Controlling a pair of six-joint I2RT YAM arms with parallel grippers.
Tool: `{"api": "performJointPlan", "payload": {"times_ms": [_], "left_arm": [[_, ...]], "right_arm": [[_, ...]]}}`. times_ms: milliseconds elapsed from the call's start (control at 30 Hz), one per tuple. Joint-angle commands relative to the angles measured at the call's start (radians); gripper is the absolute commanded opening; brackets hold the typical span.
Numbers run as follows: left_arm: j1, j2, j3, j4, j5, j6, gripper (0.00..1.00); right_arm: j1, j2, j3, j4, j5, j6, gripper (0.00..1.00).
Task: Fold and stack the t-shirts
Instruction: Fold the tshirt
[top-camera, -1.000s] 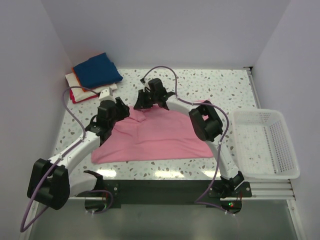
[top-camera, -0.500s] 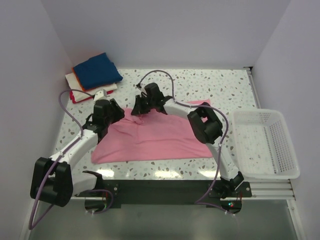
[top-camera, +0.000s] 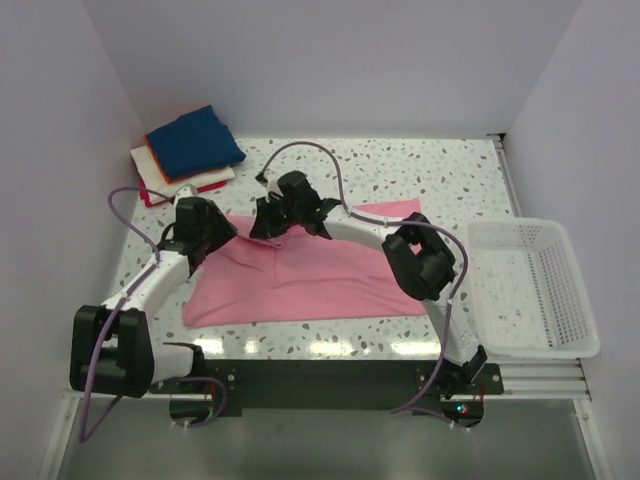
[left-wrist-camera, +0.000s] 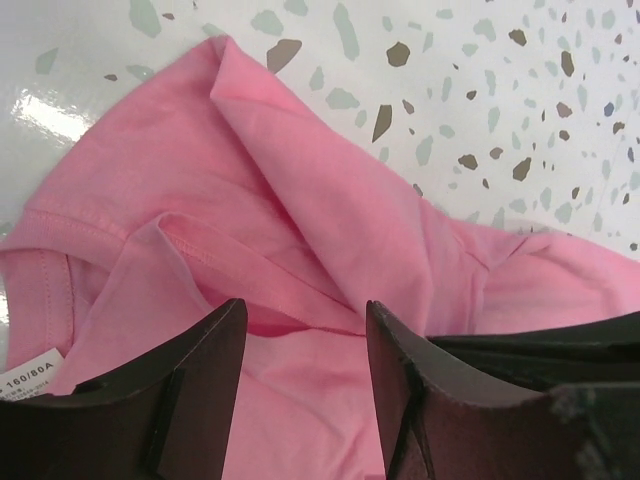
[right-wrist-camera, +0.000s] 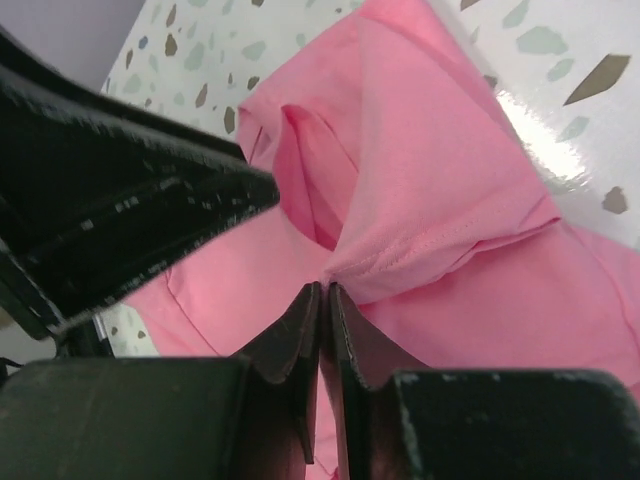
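Observation:
A pink t-shirt (top-camera: 320, 275) lies spread on the speckled table, rumpled at its far left corner. My right gripper (top-camera: 268, 222) is shut on a pinch of hemmed pink fabric there; the wrist view shows its jaws (right-wrist-camera: 325, 287) pressed together on the fold. Just to its left, my left gripper (top-camera: 205, 228) is open, its fingers straddling a loose pink fold (left-wrist-camera: 290, 270) without gripping it (left-wrist-camera: 305, 305). Folded t-shirts sit stacked at the back left: navy (top-camera: 195, 140) on top, with orange, white and red edges (top-camera: 160, 185) under it.
A white mesh basket (top-camera: 583, 300) stands at the right edge of the table. The left arm's black body (right-wrist-camera: 120, 190) crowds close beside the right gripper. White walls close in the table on the left, back and right.
The right gripper has shut on the shirt's far left corner and drawn it leftward. The left gripper has shifted left and stayed open.

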Motion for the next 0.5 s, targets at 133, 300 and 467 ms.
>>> {"api": "performJointPlan", "payload": {"times_ms": [133,300,467], "left_arm": [[0.073,0.008,0.048,0.005,0.075,-0.05,0.58],[0.084,0.037,0.062,0.017,0.118,-0.038,0.61],[0.082,0.064,0.07,0.028,0.131,-0.018,0.62]], "right_arm": [[0.08,-0.048,-0.052,0.002,0.069,-0.133,0.19],[0.106,-0.097,-0.135,0.021,0.116,-0.186,0.39],[0.097,-0.218,-0.259,0.087,0.234,-0.155,0.43]]}}
